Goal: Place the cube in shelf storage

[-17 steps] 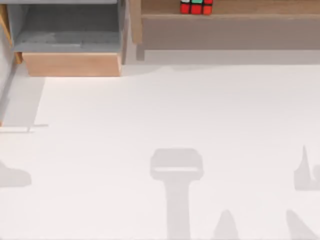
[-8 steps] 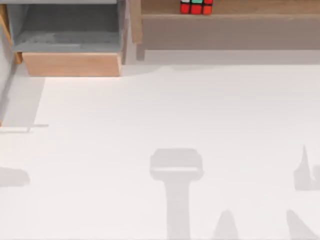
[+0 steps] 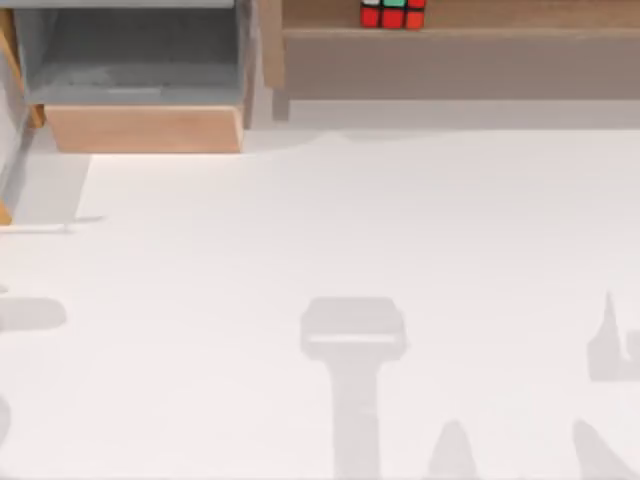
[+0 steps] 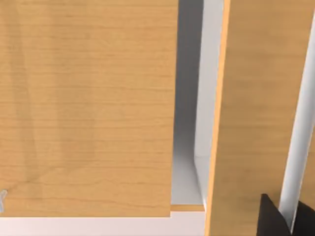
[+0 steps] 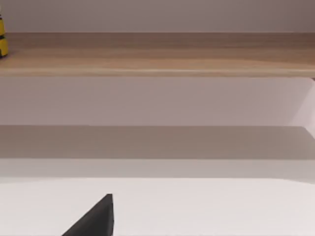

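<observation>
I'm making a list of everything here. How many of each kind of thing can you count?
Puzzle cube: 1
Long wooden shelf: 1
Grey-lined wooden box: 1
White table: 1
Total: 4

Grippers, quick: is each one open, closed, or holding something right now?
Left gripper: cannot be told, beside the wooden box.
Right gripper: cannot be told, facing the shelf storage.
</observation>
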Motion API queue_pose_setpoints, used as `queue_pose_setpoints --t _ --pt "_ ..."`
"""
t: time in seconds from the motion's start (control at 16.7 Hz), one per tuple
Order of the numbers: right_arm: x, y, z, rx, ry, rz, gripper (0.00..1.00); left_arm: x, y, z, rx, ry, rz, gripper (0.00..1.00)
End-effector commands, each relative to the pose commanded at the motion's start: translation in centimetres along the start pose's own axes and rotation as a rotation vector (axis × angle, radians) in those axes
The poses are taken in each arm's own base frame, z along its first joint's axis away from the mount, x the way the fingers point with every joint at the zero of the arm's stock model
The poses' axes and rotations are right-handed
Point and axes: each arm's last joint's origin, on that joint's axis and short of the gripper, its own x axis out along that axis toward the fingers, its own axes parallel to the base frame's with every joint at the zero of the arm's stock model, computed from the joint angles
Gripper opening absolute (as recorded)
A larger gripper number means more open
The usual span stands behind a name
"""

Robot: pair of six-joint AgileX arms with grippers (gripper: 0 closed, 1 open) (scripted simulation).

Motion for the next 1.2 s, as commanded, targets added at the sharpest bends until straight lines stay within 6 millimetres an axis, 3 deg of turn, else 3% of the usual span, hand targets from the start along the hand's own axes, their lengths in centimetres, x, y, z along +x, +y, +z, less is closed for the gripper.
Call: queue_pose_setpoints --t 0.18,0.54,0.96,1.2 --pt "0.0 0.0 0.0 0.000 0.000 0.000 1.00 2.1 0.1 0.1 -0.003 0.003 0.001 0.00" --pt "0.0 0.0 0.0 0.000 0.000 0.000 1.00 2.5 -0.1 0.0 -0.005 0.008 -0.008 0.00" --pt "0.0 0.0 0.0 0.000 0.000 0.000 1.00 8.0 0.0 0.0 -0.006 0.006 -0.005 0.00" --pt "0.0 0.0 0.0 0.000 0.000 0.000 1.00 8.4 0.1 0.1 -0.009 0.006 -0.006 0.00"
